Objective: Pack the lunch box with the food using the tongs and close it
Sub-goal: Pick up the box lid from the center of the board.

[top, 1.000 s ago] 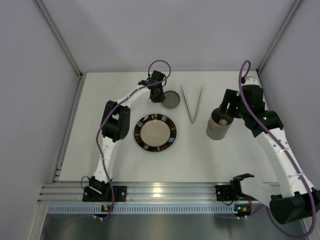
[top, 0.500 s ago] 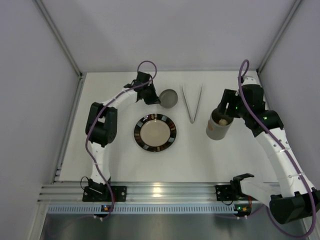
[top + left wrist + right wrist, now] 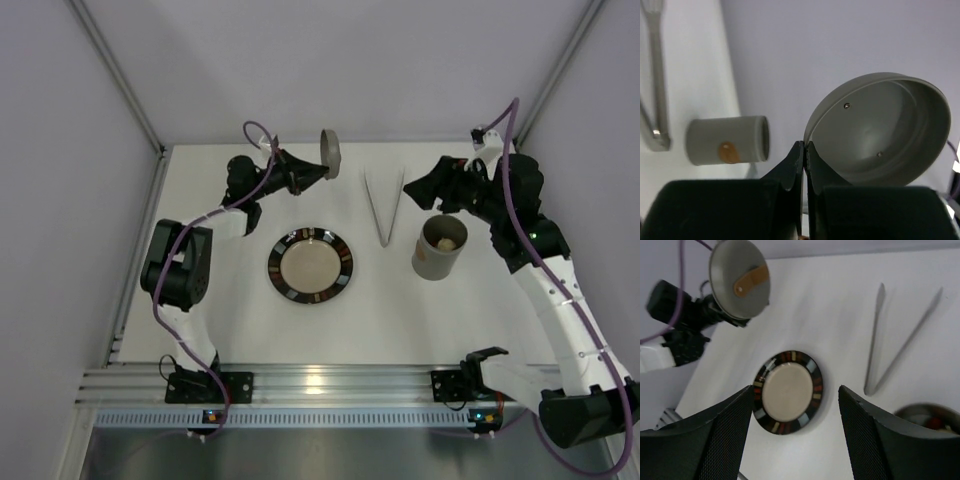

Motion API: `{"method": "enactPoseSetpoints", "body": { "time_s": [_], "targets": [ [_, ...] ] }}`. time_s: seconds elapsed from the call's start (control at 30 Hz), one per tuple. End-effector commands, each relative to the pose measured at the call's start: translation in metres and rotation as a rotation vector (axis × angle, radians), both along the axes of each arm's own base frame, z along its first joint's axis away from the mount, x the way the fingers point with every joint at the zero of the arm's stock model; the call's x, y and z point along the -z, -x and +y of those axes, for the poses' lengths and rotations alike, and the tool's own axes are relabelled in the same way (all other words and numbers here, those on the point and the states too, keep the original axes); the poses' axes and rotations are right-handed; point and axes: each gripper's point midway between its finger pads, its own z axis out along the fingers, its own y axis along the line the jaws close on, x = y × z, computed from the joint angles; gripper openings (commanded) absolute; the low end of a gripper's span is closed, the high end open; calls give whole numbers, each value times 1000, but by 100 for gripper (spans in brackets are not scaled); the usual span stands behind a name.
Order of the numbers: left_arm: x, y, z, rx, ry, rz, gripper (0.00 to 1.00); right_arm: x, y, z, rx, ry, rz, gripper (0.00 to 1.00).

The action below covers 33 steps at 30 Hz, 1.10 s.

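Observation:
The grey lid (image 3: 330,153) hangs on edge above the back of the table, and my left gripper (image 3: 320,172) is shut on its rim. The left wrist view shows the lid's hollow underside (image 3: 880,132) with the fingertips (image 3: 801,150) pinching the rim. The open grey lunch box (image 3: 440,250) stands at the right with food (image 3: 446,240) inside. Silvery tongs (image 3: 384,205) lie in a V between lid and box. My right gripper (image 3: 418,190) hovers open just behind and left of the box, holding nothing. In the right wrist view, its fingers (image 3: 725,440) frame the plate.
A dark-rimmed plate (image 3: 310,265) with a bare cream centre sits left of the lunch box, in front of the lid. White walls close the table at the back and both sides. The box rim (image 3: 927,412) shows at the right wrist view's lower right.
My left arm has raised the lid off the table and turned it on edge. My right gripper has drawn back from over the lunch box toward the rear.

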Motion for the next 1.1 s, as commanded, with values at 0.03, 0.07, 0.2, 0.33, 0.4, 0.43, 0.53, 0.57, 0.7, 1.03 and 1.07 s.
{"method": "enactPoseSetpoints", "body": {
  "time_s": [0.03, 0.07, 0.2, 0.33, 0.4, 0.43, 0.53, 0.57, 0.7, 1.03, 1.07],
  "targets": [
    [-92, 66, 0, 236, 355, -232, 0, -82, 5, 35, -208, -180, -263, 67],
    [-104, 79, 2, 258, 401, -300, 0, -87, 7, 38, -229, -207, -267, 67],
    [-118, 101, -8, 312, 415, -328, 0, -103, 4, 48, -290, -265, -323, 66],
    [-137, 130, -28, 401, 419, -398, 0, -102, -2, 55, -320, -302, -312, 65],
    [-143, 138, -32, 425, 423, -415, 0, -103, -3, 57, -331, -317, -313, 66],
    [-149, 143, -33, 435, 430, -424, 0, -108, -4, 59, -338, -334, -323, 65],
    [-158, 155, -38, 466, 446, -433, 0, -112, -7, 62, -358, -364, -327, 65],
    [-161, 160, -40, 479, 451, -435, 0, -111, -11, 63, -357, -370, -320, 65],
    [-178, 179, -39, 499, 461, -470, 0, -113, -16, 64, -351, -380, -318, 64],
    [-185, 199, -46, 531, 437, -481, 0, -124, -16, 70, -392, -429, -315, 64],
    [-184, 199, -47, 532, 439, -472, 0, -125, -15, 70, -397, -426, -323, 64]
  ]
}}
